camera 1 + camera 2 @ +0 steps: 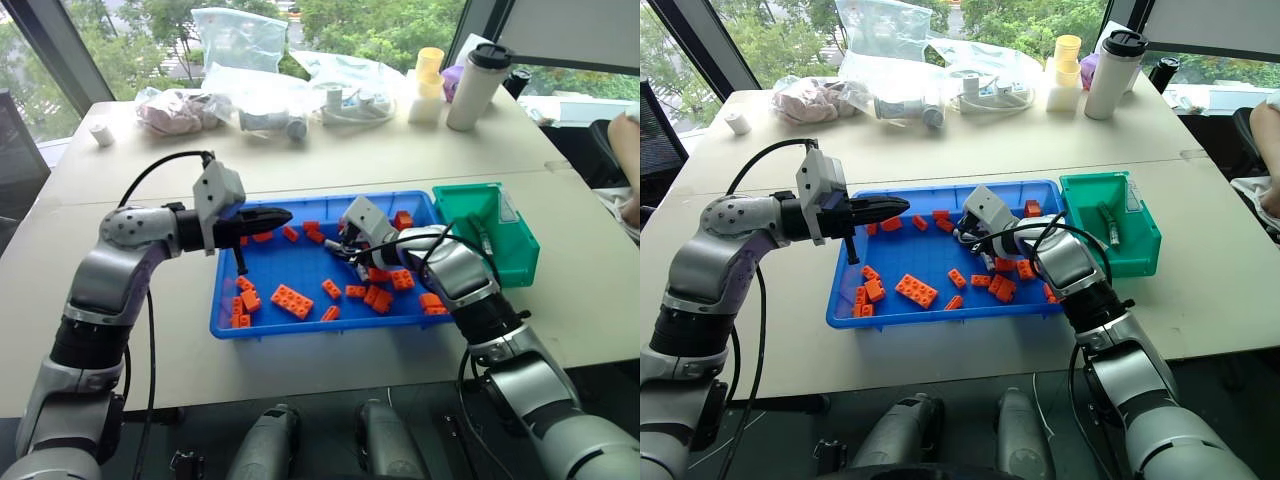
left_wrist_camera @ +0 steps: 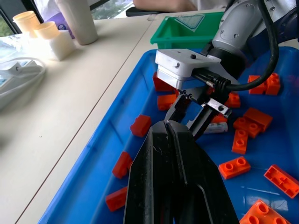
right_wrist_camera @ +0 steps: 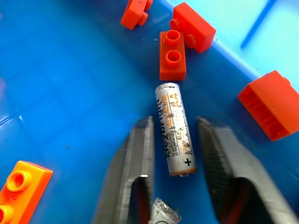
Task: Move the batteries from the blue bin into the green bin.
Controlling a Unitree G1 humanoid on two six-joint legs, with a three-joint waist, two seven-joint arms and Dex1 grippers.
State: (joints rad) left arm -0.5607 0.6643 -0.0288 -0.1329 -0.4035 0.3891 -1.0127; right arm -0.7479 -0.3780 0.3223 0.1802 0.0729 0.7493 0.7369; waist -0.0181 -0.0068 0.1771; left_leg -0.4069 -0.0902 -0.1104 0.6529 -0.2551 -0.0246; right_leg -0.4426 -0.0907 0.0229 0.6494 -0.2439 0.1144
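The blue bin (image 1: 300,328) lies in the middle of the table with several orange bricks (image 1: 291,300) in it. In the right wrist view a silver battery (image 3: 174,128) lies flat on the bin floor. My right gripper (image 3: 174,122) is down in the bin's right half, open, one finger (image 3: 140,144) on each side of that battery with a small gap. Part of a second battery (image 3: 161,215) shows close to the gripper's base. My left gripper (image 1: 270,215) hovers shut and empty over the bin's left half. The green bin (image 1: 520,255) stands against the blue bin's right end.
A thin silver-grey object (image 1: 1107,222) lies inside the green bin. At the table's far side stand a white tumbler (image 1: 478,88), stacked cups (image 1: 428,85) and plastic bags (image 1: 240,45). A person's arm (image 1: 625,140) shows at the right edge.
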